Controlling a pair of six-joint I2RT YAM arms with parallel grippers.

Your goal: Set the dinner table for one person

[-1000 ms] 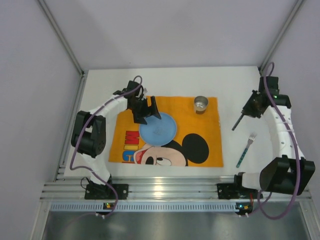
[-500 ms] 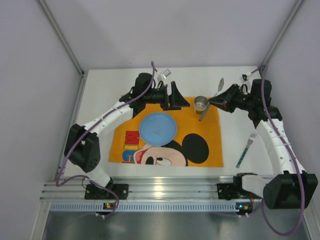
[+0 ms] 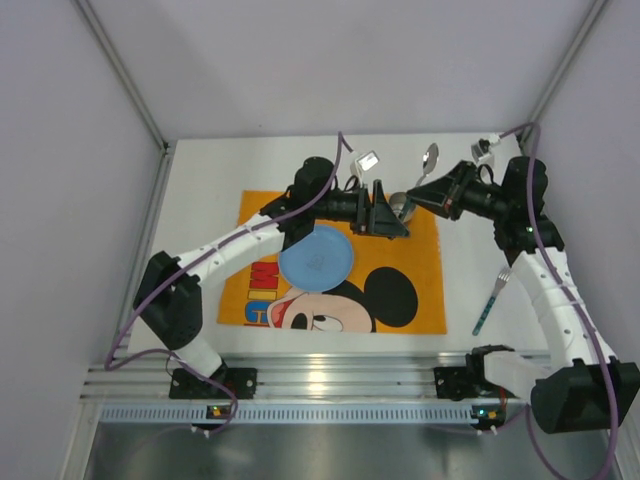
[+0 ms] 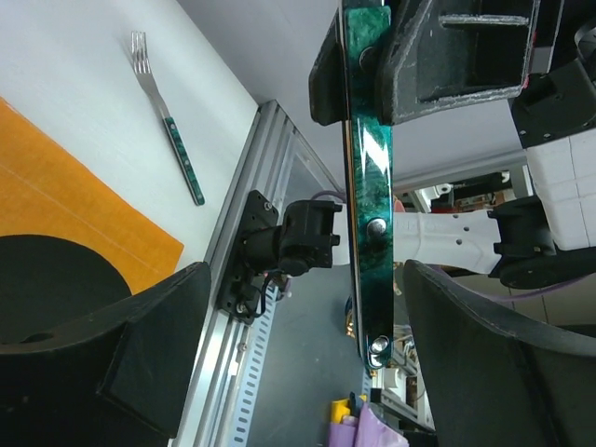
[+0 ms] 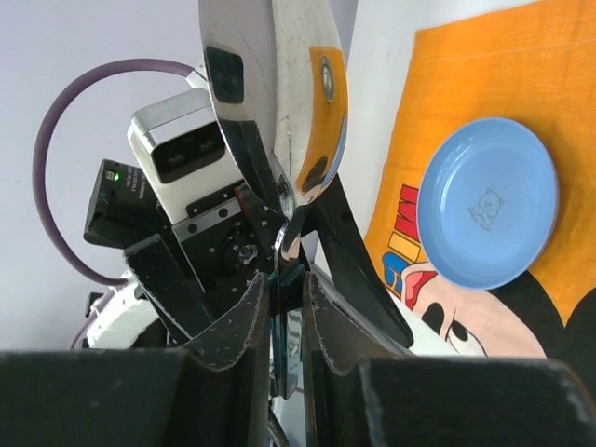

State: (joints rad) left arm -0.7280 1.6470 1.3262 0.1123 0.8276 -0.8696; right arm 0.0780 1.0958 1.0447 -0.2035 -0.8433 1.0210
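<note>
Dinner table (image 3: 200, 190): white top, lay beneath both grippers. Both hung above its far-centre part. In the top view its long axis ran left to right. Walls closed the left, far and right edges, and a metal rail closed the near edge.

Orange placemat (image 3: 420, 270): flat, mid-table, long side parallel to the table's. Blue plate (image 3: 317, 257) sat on the mat's left half. Metal cup (image 3: 402, 203) stood at the mat's far edge, largely hidden by the grippers. Fork (image 3: 492, 298) lay on bare table just right of the mat, tines toward the far edge, slightly slanted.

Right gripper (image 5: 284, 289): fingers pinched narrow on the green handle of a spoon (image 5: 279, 130). The bowl pointed up and toward the far wall, and the handle slanted down toward the left arm.

Left gripper (image 4: 305, 279): fingers spread wide, holding nothing. In the left wrist view the spoon handle ran through the gap between them, clear of both pads. How deep it sat, could not tell.

Open room: bare white strips left of the mat, beyond it, and right of it around the fork. Only a narrow strip lay between the mat and the near rail.
</note>
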